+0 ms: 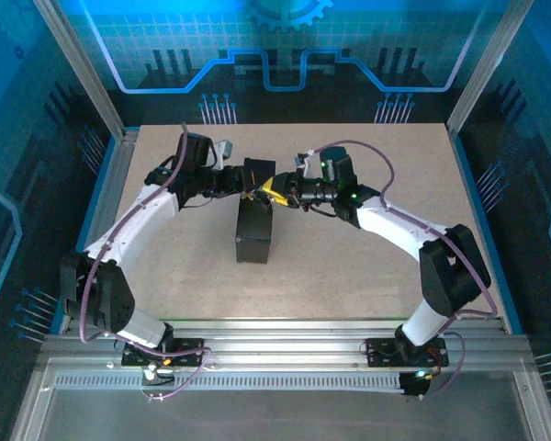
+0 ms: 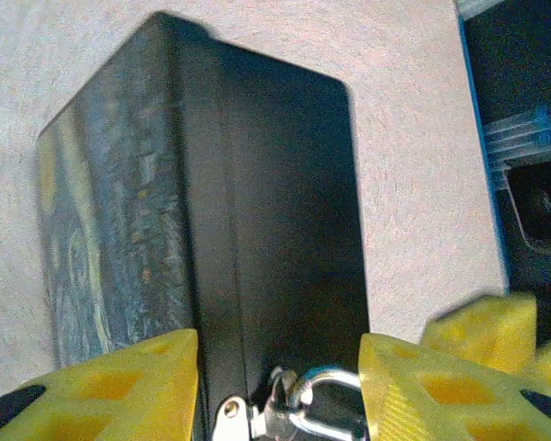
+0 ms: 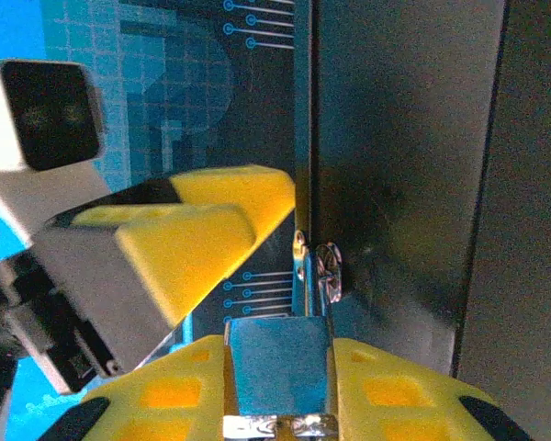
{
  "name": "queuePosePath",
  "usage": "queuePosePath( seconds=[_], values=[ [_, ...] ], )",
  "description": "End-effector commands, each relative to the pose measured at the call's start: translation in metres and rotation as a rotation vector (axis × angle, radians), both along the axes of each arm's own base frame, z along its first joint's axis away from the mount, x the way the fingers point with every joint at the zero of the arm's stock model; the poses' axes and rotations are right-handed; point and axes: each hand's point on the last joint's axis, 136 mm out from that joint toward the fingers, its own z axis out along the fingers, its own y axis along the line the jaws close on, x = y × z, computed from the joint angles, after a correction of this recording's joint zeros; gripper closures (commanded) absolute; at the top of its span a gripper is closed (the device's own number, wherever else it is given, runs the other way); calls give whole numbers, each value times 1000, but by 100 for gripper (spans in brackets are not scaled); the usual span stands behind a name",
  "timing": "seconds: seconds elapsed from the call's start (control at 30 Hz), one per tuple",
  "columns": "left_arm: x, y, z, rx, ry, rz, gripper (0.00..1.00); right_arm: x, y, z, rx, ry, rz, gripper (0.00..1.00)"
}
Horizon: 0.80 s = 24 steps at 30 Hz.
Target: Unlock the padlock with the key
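Beige bench (image 1: 376, 276) inside a blue-lit enclosure; one dark box (image 1: 254, 234) stands on edge at its middle, and both arms meet over the box's far end. Left wrist view: painted night-sky face on the box's left flank, plain black narrow side facing the camera. Left gripper (image 2: 277, 354) straddles that narrow side, jaws set wide with one yellow finger (image 2: 119, 386) beside the painted flank and the other by the opposite edge, not gripping the box. Padlock (image 2: 323, 373) hangs at the box's end, between those fingers, its silver shackle looped through a small metal hasp (image 2: 230, 411) on the box's edge. Right gripper (image 3: 275, 354) comes in from the box's other side; its jaws are drawn in close on a small silver block reflecting blue, apparently the padlock body, just below the hasp.
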Motion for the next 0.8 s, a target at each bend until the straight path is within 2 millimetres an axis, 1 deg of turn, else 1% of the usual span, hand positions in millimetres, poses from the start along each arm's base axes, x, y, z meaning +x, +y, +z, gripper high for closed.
queuePosePath(
  seconds=[0.0, 0.07, 0.13, 0.17, 0.27, 0.33, 0.37, 0.43, 0.6, 0.7, 0.77],
  values=[
    [-19, -19, 38, 95, -328, -408, 49, -1, 5, 36, 73, -84, 106, 100],
    [-24, -22, 44, 111, -455, -529, 48, 0, 4, 37, 85, -62, 129, 100],
    [-25, -26, 49, 122, -547, -608, 47, 1, 3, 35, 77, -42, 145, 100],
    [-24, -28, 50, 117, -576, -640, 46, 1, 3, 33, 63, -30, 154, 100],
    [-29, -36, 57, 76, -635, -763, 47, 1, 2, 28, 58, 2, 175, 100],
    [-32, -38, 55, 76, -673, -818, 46, 3, -1, 26, 61, 26, 177, 100],
    [-30, -38, 52, 87, -690, -830, 45, 3, -2, 24, 59, 38, 178, 100],
    [-28, -36, 48, 89, -702, -853, 44, 4, -5, 23, 57, 49, 181, 100],
    [-33, -35, 39, 48, -712, -953, 44, 6, -11, 24, 58, 75, 196, 100],
    [-30, -37, 34, 44, -719, -972, 44, 6, -13, 25, 52, 75, 203, 100],
    [-27, -39, 34, 27, -733, -977, 44, 6, -14, 24, 44, 80, 208, 100]
  ],
)
